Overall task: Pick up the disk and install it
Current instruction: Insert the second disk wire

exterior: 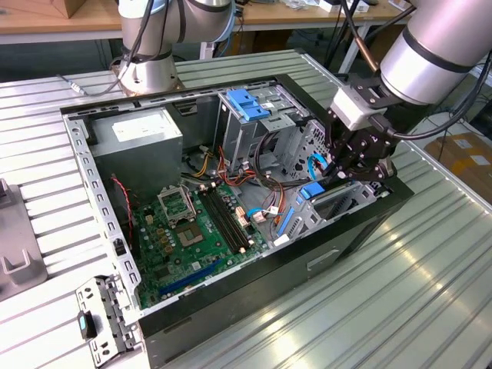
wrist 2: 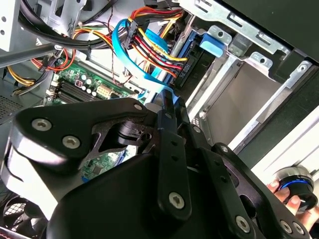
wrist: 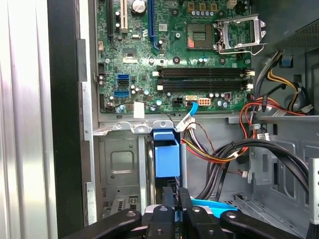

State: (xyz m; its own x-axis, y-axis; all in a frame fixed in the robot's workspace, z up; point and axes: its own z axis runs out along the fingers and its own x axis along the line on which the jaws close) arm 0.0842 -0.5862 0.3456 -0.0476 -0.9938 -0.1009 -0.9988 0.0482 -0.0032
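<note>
The disk (wrist: 166, 158), grey metal in a light-blue carrier, stands on edge in a slot of the metal bay at the case's front corner. In the exterior view its blue end (exterior: 311, 191) shows at the case's right side. The second wrist view shows its dark face (wrist 2: 195, 67) between the bay walls. My gripper (wrist: 177, 195) hangs just over the disk's other end, fingers drawn together, and nothing is visibly clamped between them. From outside, the gripper (exterior: 346, 171) sits low over the bay. Whether the tips touch the disk is hidden.
The open computer case (exterior: 231, 307) lies on a slatted metal table. Inside are a green motherboard (exterior: 192, 231), a power supply (exterior: 138, 134), a drive cage with a blue latch (exterior: 247, 104) and coloured cable bundles (wrist 2: 149, 45). A person's hand (wrist 2: 281, 194) is near the case edge.
</note>
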